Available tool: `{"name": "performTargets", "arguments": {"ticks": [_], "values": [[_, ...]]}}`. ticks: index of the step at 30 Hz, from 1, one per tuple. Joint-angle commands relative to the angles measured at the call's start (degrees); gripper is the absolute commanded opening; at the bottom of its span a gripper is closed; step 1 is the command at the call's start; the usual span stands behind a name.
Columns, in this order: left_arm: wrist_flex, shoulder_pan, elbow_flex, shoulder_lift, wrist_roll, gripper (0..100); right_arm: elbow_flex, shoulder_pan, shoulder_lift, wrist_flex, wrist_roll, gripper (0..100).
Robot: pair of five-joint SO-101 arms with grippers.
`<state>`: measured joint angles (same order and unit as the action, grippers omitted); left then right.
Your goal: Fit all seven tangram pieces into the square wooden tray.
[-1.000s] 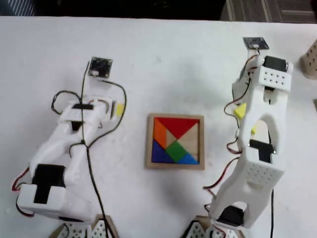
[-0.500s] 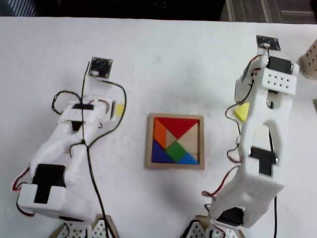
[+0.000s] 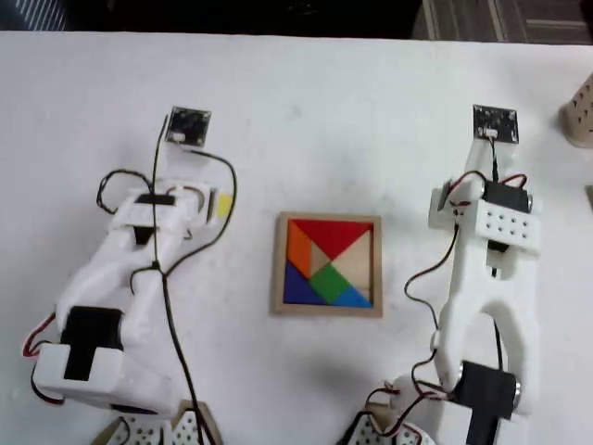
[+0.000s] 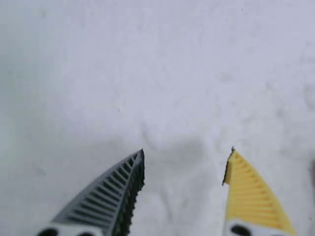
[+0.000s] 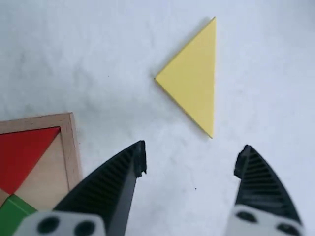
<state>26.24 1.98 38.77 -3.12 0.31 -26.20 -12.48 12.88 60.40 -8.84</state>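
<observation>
The square wooden tray [image 3: 279, 265] lies mid-table between the arms. It holds a red triangle [image 3: 327, 235], an orange piece [image 3: 298, 248], a green square [image 3: 328, 280] and blue pieces [image 3: 298, 286], with bare wood [image 3: 357, 264] on its right side. A yellow triangle [image 5: 193, 78] lies flat on the table just beyond my right gripper [image 5: 192, 162], which is open and empty above the table near the tray's corner [image 5: 71, 142]. My left gripper [image 4: 186, 155] is open over bare table, to the left of the tray.
The right arm [image 3: 486, 278] stretches along the tray's right side and the left arm [image 3: 130, 269] along its left. Loose cables [image 3: 167, 278] trail over the left arm. A tan object [image 3: 580, 116] stands at the far right edge.
The right arm has drawn back toward the near table edge and its wrist has dropped lower. In the high view it now covers the yellow triangle. The left arm is still.
</observation>
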Motion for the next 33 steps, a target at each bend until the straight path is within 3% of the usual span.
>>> {"name": "performTargets", "arguments": {"ticks": [1, 4, 10, 20, 24, 30, 33], "values": [[0.97, 0.75, -1.67, 2.95, -0.79, 29, 1.32, -0.48, 3.03, -1.54, 0.62, 14.6], [0.97, 0.84, -1.67, 2.95, -0.79, 28, 3.69, -1.19, 0.48, -4.79, 3.08, 1.0], [0.97, 0.84, -1.67, 2.95, -0.79, 28, 15.03, -4.09, -7.96, 4.53, 3.69, 15.6], [0.97, 0.84, -1.67, 2.95, -0.79, 29, 46.33, -4.09, -31.52, 24.48, 3.78, 6.5], [0.97, 0.84, -1.67, 2.95, -0.79, 29, 53.89, -4.53, -36.26, 28.09, 5.63, 8.4], [0.97, 0.92, -1.85, 2.95, -0.79, 29, 56.53, -4.7, -39.08, 28.62, 4.13, 19.4], [0.97, 0.92, -2.02, 2.86, -0.79, 29, 56.35, -4.62, -39.25, 28.35, 4.48, 17.0]]}}
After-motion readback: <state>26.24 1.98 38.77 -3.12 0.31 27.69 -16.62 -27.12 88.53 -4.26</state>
